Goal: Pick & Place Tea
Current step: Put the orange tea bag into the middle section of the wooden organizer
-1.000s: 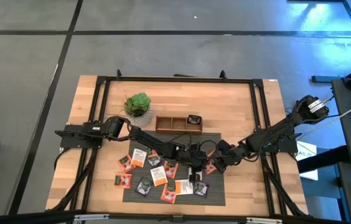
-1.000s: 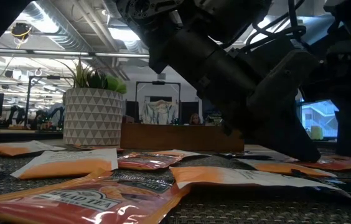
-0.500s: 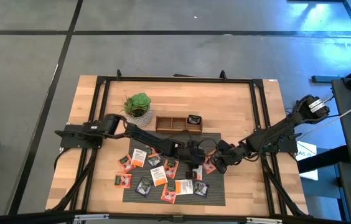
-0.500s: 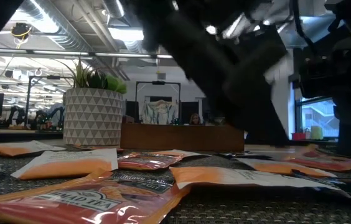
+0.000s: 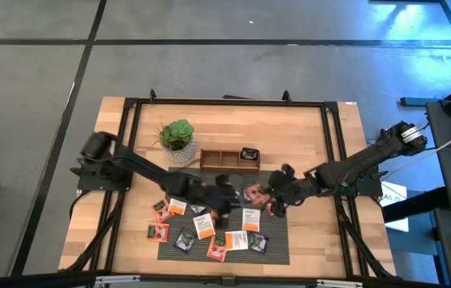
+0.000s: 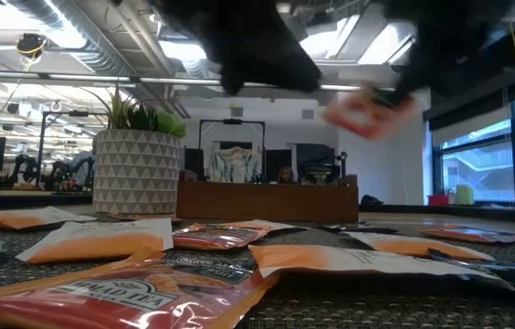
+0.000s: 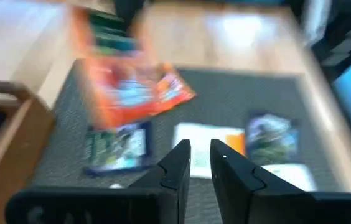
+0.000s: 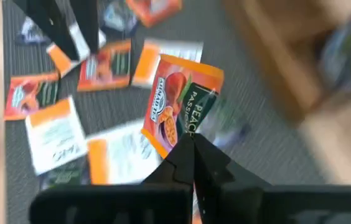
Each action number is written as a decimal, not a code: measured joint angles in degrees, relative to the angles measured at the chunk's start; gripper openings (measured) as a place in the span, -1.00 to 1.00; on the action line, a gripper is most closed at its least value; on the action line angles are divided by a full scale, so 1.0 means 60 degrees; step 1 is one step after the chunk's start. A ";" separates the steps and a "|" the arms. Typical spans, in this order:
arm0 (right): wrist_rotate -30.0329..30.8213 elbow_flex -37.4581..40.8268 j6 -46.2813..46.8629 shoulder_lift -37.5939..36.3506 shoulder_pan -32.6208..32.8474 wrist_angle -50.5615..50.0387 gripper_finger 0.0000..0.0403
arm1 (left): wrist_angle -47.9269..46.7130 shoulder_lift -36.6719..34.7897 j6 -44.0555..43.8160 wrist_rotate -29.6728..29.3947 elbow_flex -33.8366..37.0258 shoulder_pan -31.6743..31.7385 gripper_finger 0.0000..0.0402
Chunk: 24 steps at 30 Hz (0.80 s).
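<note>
Many small square tea sachets (image 5: 203, 226), orange, white and dark, lie flat on a grey mat (image 5: 277, 244). My right gripper (image 8: 191, 140) is shut on one orange peach sachet (image 8: 182, 102), which hangs in the air over the mat's far part (image 5: 255, 193), (image 6: 367, 110). My left gripper (image 7: 200, 152) hovers over the mat (image 5: 225, 192), just left of that sachet. Its fingers stand a narrow gap apart and hold nothing. The lifted sachet (image 7: 132, 87) shows blurred ahead of it. My right gripper pinches the orange sachet by its lower edge (image 8: 177, 138) between both fingers. The fingers come from the table's right side, slanting down. The sachet is lifted clear of the mat and sticks out flat beyond the fingertips, tilted.
A brown three-compartment wooden tray (image 5: 229, 158) sits just beyond the mat's far edge, with a dark sachet in its right compartment (image 5: 249, 154). A potted plant (image 5: 177, 134) stands left of the tray. Black frame rails (image 5: 333, 160) run along the table's sides.
My right gripper has risen off the mat with the orange sachet and moved toward the far edge. The sachet lay on the mat and is now lifted clear. My left gripper has lifted and drawn back toward the table's left, away from the right gripper.
</note>
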<state>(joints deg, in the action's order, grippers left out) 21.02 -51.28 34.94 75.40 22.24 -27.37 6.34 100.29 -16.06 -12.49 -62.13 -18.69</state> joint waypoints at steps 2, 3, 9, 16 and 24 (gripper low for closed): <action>0.0176 -0.0743 -0.1400 0.0127 -0.0501 -0.0208 -0.99 | 0.1468 -0.0571 -0.0190 0.0695 0.0983 -0.0104 -0.71; 0.0190 -0.1092 -0.2056 0.0222 -0.0766 -0.0241 -0.99 | 0.2119 -0.0836 -0.0265 0.1058 0.1464 -0.0157 -0.71; 0.0101 -0.3170 -0.4939 0.1322 -0.2293 -0.1436 -0.99 | 0.4515 -0.1905 -0.0720 0.1983 0.3460 -0.0494 -0.71; -0.0309 -0.5447 -0.6897 0.3706 -0.3635 -0.3267 -0.99 | 0.4449 -0.2334 -0.0878 0.1772 0.4188 -0.0800 -0.71; -0.0360 -0.6727 -0.8172 0.5804 -0.4252 -0.3758 -0.99 | 0.4395 -0.2302 -0.0878 0.1760 0.4387 -0.0806 -0.71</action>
<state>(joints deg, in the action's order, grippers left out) 18.87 -91.65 -14.10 110.22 -3.27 -49.92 32.71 86.48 -21.32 -1.93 -35.81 -23.53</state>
